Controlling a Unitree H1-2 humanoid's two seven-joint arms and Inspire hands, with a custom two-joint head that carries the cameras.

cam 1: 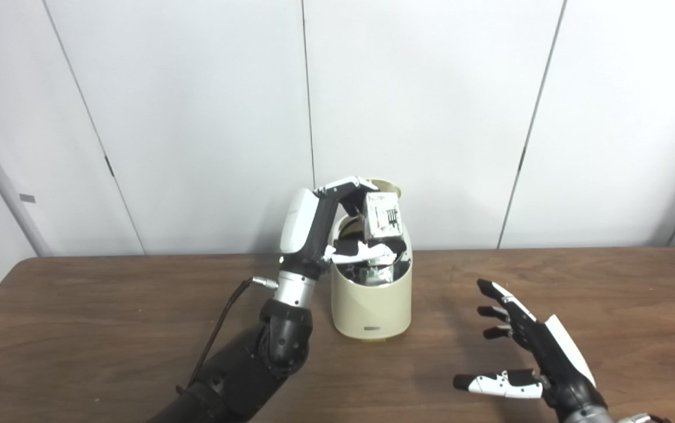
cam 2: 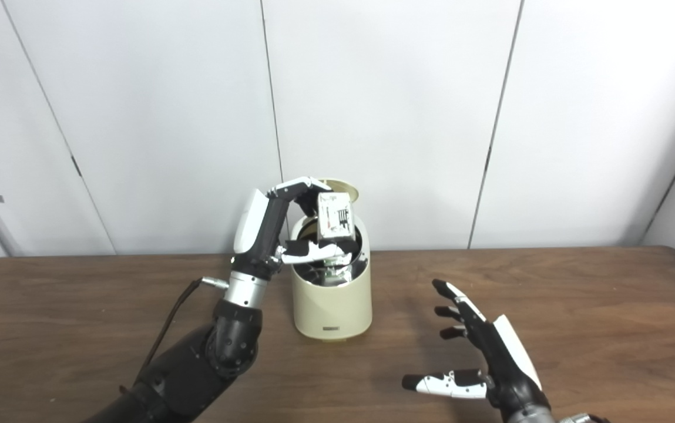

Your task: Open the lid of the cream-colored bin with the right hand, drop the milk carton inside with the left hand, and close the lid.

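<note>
Cream-colored plastic formed the bin (cam 1: 371, 305), which stood upright on the brown wooden surface (cam 1: 108, 305) with its lid (cam 1: 390, 189) tipped up behind the opening. The milk carton (cam 1: 383, 215), pale with dark printed markings, hung just above that opening, gripped in my left robot hand (cam 1: 343, 223), fingers over its top and thumb beneath. The bin's shiny inner rim showed pale and dark reflections.

My right robot hand (cam 1: 522, 352) hovered above the surface, well apart from the bin to its right, holding nothing, fingers spread.

I judged the risks as these: the carton sat toward the back edge of the opening, so on release it might catch the rim or the raised lid and topple outside. The inner rim might keep it from sinking, leaving the lid unable to shut. My left wrist was just beside the bin wall and could nudge it over.

The carton's printing was too small to read. A small dark label low on the bin's front was also illegible.
</note>
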